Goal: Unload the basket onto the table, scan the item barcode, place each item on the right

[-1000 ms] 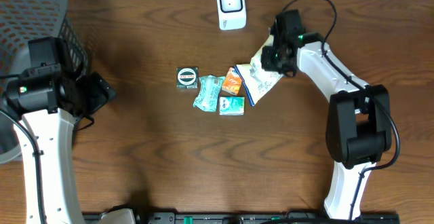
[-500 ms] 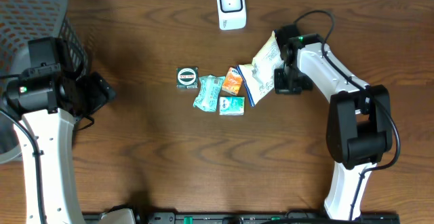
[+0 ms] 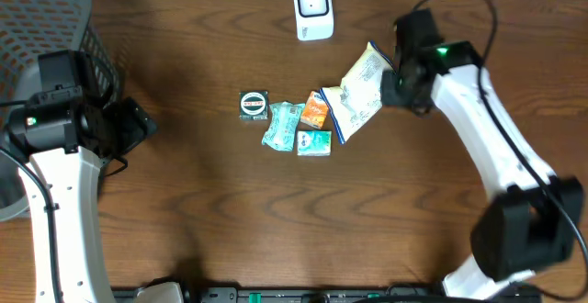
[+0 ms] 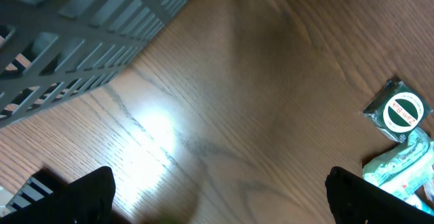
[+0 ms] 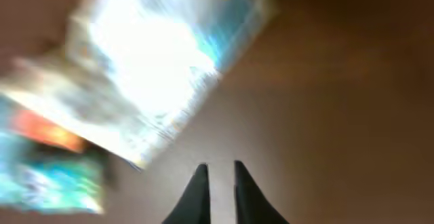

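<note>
pickup seems the step in hand: the pouch (image 3: pixel 360 87) lies on the bench (image 3: pixel 276 220) beside the packets (image 3: pixel 296 127), near the scanner (image 3: pixel 312 9), with the right jaws nearly together raised well above the bench near it, gripping nothing; left jaws stand wide apart. next the right jaws likely must part, grasp the pouch and face its barcode to the scanner.
</note>
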Controlling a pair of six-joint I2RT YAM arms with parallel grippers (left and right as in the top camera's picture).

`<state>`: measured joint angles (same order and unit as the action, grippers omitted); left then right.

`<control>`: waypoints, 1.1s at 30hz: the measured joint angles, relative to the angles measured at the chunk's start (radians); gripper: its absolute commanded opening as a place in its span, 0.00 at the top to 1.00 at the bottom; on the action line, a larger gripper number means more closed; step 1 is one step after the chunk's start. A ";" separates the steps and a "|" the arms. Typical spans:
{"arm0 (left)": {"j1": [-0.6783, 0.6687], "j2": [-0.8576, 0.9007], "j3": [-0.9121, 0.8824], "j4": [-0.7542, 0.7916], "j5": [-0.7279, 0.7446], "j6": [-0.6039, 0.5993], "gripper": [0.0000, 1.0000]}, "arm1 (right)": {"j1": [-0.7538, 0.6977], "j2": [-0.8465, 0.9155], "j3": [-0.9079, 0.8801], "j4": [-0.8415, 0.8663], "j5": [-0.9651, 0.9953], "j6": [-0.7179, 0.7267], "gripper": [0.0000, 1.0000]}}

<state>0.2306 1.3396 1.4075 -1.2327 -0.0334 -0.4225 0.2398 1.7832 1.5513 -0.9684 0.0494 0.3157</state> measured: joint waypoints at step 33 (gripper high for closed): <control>0.000 0.000 0.000 0.000 0.000 0.000 0.03 | 0.060 0.327 0.006 0.162 -0.113 -0.037 0.99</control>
<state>0.2306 1.3396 1.4075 -1.2331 -0.0330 -0.4225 0.2993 2.1105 1.5570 -0.8066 -0.0631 0.2790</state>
